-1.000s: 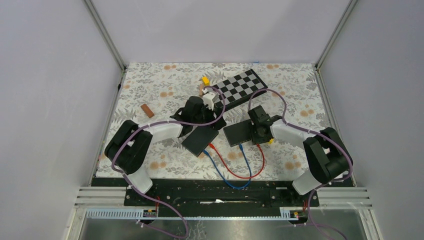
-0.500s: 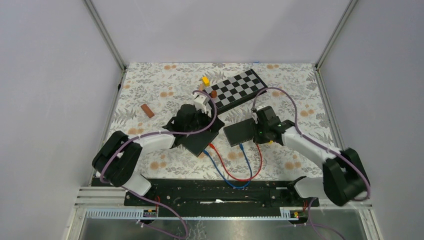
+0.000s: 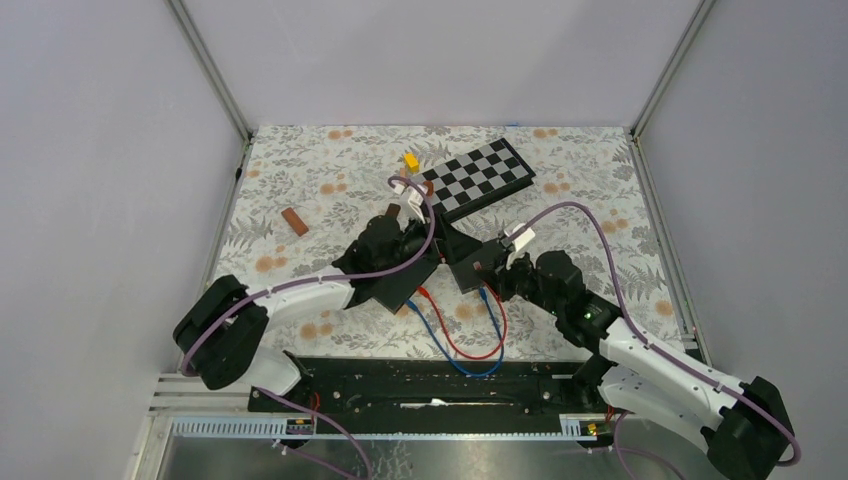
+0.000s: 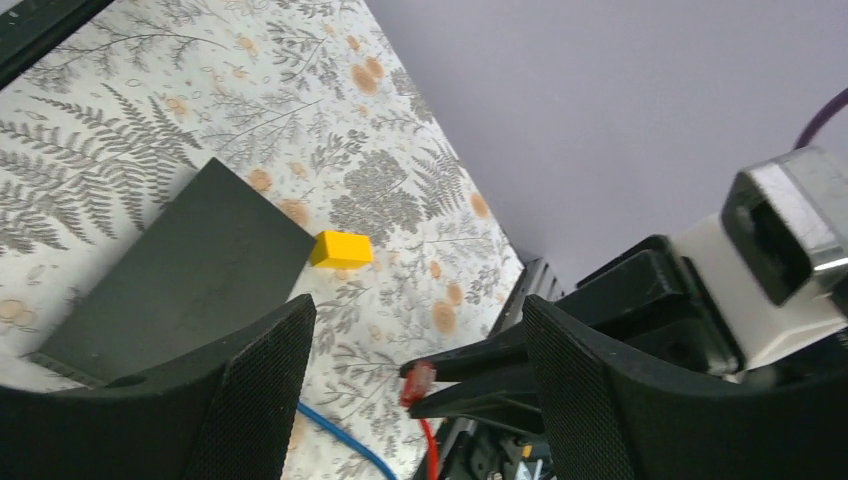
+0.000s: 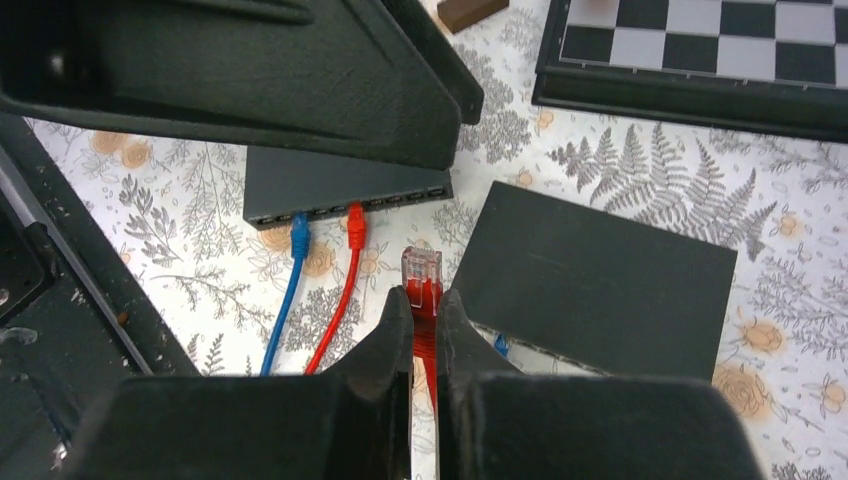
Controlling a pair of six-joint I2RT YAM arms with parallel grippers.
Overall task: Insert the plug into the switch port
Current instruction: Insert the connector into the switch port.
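My right gripper (image 5: 422, 292) is shut on the red cable just behind its clear-tipped plug (image 5: 421, 268), which hangs above the floral mat. The plug points at the port side of a black switch (image 5: 345, 190), where a blue plug (image 5: 299, 233) and a red plug (image 5: 354, 222) sit in ports. A second black switch (image 5: 600, 270) lies just right of the held plug. My left gripper (image 4: 418, 312) is open over the first switch (image 3: 395, 285), with the right gripper's tips and the red plug (image 4: 418, 380) showing between its fingers.
A checkerboard (image 3: 475, 175) lies at the back, with a yellow block (image 3: 411, 159) and a brown block (image 3: 293, 221) on the mat. The red and blue cables (image 3: 455, 350) loop toward the near edge. Another yellow block (image 4: 341, 249) sits beside the second switch.
The right gripper has shut on the red plug, and the right arm has swung out to the near right. The left arm has risen and moved a little to the right.
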